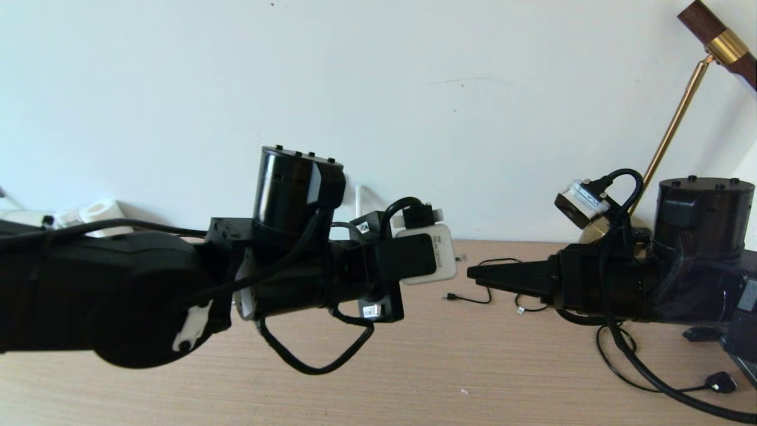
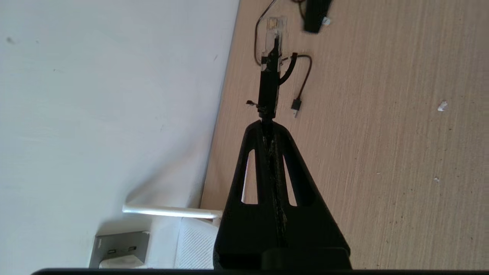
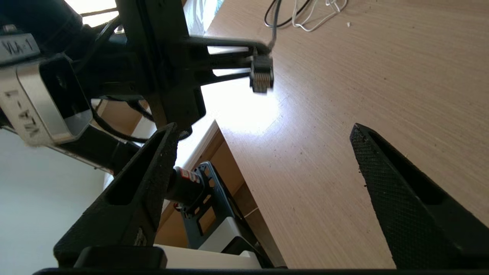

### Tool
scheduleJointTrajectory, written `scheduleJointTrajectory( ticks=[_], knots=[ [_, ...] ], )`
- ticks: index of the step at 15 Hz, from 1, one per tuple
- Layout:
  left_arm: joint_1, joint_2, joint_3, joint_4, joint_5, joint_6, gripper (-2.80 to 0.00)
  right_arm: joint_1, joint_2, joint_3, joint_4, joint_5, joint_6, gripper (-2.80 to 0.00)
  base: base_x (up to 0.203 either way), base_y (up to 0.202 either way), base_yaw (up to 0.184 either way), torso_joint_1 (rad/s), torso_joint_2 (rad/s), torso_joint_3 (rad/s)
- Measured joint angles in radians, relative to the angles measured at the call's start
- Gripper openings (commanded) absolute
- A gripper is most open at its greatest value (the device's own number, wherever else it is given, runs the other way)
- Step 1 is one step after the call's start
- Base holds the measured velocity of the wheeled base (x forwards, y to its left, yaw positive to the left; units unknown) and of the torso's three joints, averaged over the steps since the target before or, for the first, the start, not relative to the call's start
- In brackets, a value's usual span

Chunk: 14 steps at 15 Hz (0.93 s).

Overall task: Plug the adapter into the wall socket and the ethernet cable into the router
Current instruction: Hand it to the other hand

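My left gripper [image 2: 267,123] is shut on the ethernet cable's black plug [image 2: 268,82]. The plug's clear tip [image 2: 274,26] sticks out past the fingertips, above the wooden table [image 2: 382,152] and near the wall. The right wrist view shows the same plug [image 3: 261,73] end-on. My right gripper [image 3: 263,128] stands open and empty, its tip [image 1: 473,272] a short gap from the plug. Close behind the left fingers are the router's white meshed body [image 2: 195,244] and one antenna [image 2: 172,211]. The grey wall socket plate [image 2: 120,244] is beside it. A white piece under the plate is cut off; I cannot tell whether it is the adapter.
Thin black cables with small plugs [image 1: 473,297] lie on the table between the grippers. Thicker black cable and a black plug [image 1: 721,381] lie at the right. A brass lamp stand [image 1: 674,124] leans at the back right. The table's front edge [image 3: 237,168] shows under my right gripper.
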Motion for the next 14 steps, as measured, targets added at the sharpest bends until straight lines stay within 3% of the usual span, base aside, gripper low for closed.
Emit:
scheduleJointTrajectory(
  ticks=[14],
  knots=[
    [-0.06,0.025,0.038,-0.064,-0.006,-0.006,-2.8,-0.001,0.018,-0.02,-0.003,-0.016,-0.013,0.0,0.0,0.0,0.0,0.0,0.0,0.0]
  ],
)
